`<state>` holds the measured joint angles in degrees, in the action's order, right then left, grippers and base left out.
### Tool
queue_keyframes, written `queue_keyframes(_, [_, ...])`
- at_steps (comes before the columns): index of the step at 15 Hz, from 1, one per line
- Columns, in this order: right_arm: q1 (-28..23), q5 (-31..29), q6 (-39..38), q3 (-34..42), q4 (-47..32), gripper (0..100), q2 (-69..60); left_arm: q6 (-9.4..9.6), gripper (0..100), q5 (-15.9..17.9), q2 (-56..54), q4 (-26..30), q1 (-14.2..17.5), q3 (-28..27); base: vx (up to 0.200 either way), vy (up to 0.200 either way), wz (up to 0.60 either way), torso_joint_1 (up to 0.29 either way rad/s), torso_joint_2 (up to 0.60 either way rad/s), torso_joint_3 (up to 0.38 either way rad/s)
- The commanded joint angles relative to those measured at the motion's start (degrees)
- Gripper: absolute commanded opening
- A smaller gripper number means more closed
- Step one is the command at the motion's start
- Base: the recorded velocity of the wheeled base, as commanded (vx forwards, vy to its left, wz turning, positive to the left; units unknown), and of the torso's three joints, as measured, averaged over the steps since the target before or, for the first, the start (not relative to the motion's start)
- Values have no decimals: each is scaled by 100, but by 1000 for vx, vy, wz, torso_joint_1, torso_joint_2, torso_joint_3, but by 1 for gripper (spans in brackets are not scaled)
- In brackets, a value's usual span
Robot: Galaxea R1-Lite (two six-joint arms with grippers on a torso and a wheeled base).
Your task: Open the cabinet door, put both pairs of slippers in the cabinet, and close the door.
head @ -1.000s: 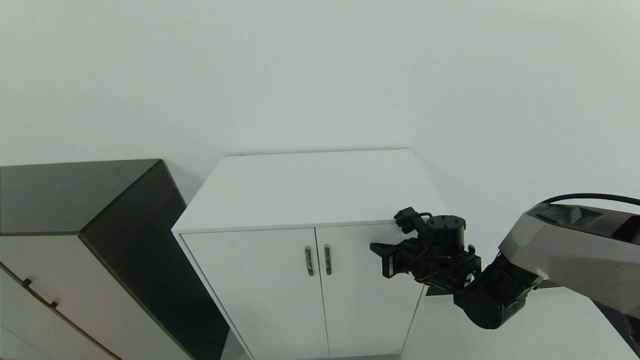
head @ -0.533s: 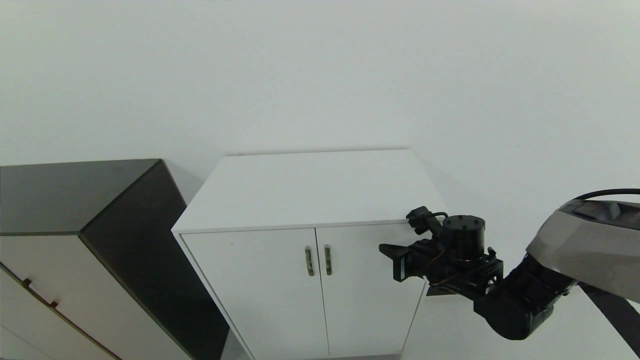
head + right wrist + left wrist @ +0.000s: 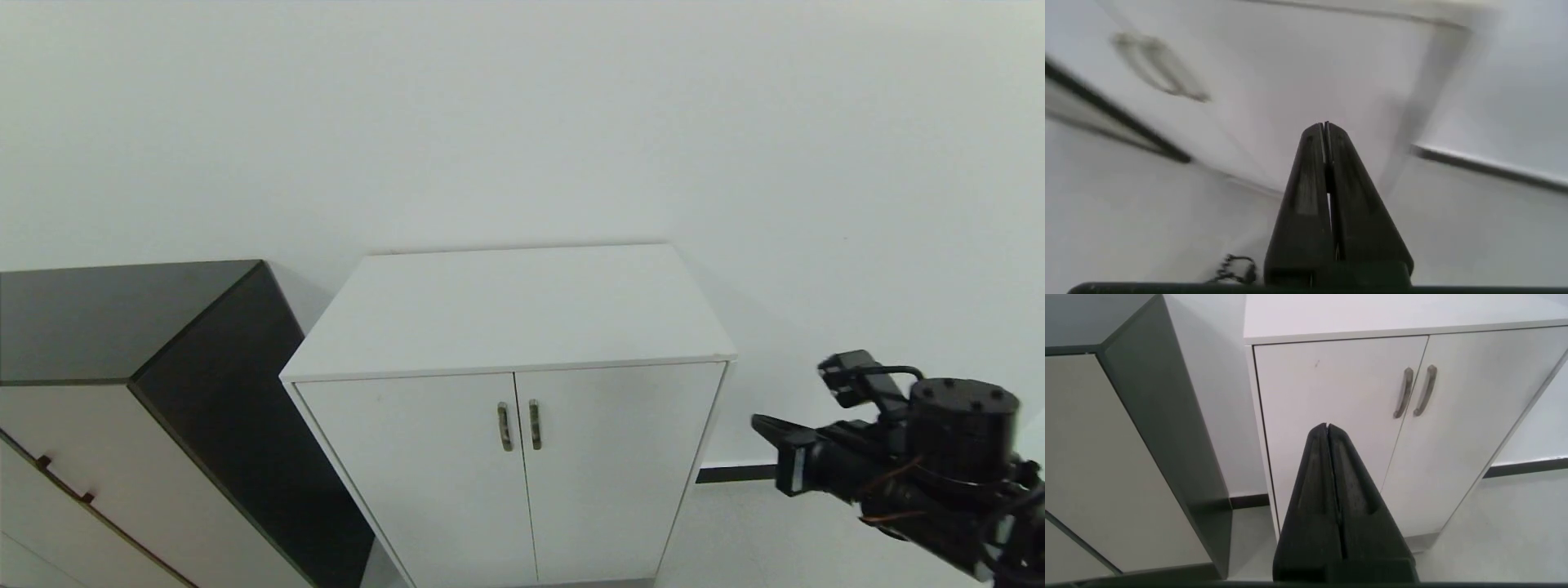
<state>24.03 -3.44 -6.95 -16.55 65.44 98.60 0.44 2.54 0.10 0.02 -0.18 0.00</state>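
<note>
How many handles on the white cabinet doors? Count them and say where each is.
2. The left handle is on the left door, the right handle on the right door, side by side where the shut doors meet.

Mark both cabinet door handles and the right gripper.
left door handle (image 3: 504, 426), head view, middle of the bar.
right door handle (image 3: 534, 424), head view, middle of the bar.
right gripper (image 3: 1325, 131), right wrist view, tip where the shut fingers meet.
</note>
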Motion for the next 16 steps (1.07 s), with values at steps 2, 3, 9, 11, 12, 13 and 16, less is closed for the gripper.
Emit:
queue_keyframes(2, [-1023, -166, 18, 1418, -14, 0, -1616, 0, 0, 1, -1, -2, 1, 0, 0, 0, 0, 0, 0, 0])
queue_keyframes(3, [-1190, -175, 9, 1655, -66, 0, -1950, 0, 0, 1, -1, -2, 1, 0, 0, 0, 0, 0, 0, 0])
queue_keyframes(9, [-1410, -254, 18, 1436, -4417, 0, -5949, -26, 0, 1, -1, -2, 1, 0, 0, 0, 0, 0, 0, 0])
queue_keyframes(11, [-1401, -210, 18, 1198, -6096, 0, -7381, -26, 0, 1, -1, -2, 1, 0, 0, 0, 0, 0, 0, 0])
queue_keyframes(12, [-1401, -210, 18, 1093, -6667, 0, -7812, -26, 0, 1, -1, -2, 1, 0, 0, 0, 0, 0, 0, 0])
queue_keyframes(13, [-1401, -201, 18, 873, -7625, 0, -8594, -35, 0, 1, -1, 6, 1, 0, 0, 0, 0, 0, 0, 0])
queue_keyframes(16, [-1401, -166, 1, 838, -7897, 0, -9288, -44, 0, -7, -1, -2, 1, 0, 0, 0, 0, 0, 0, 0])
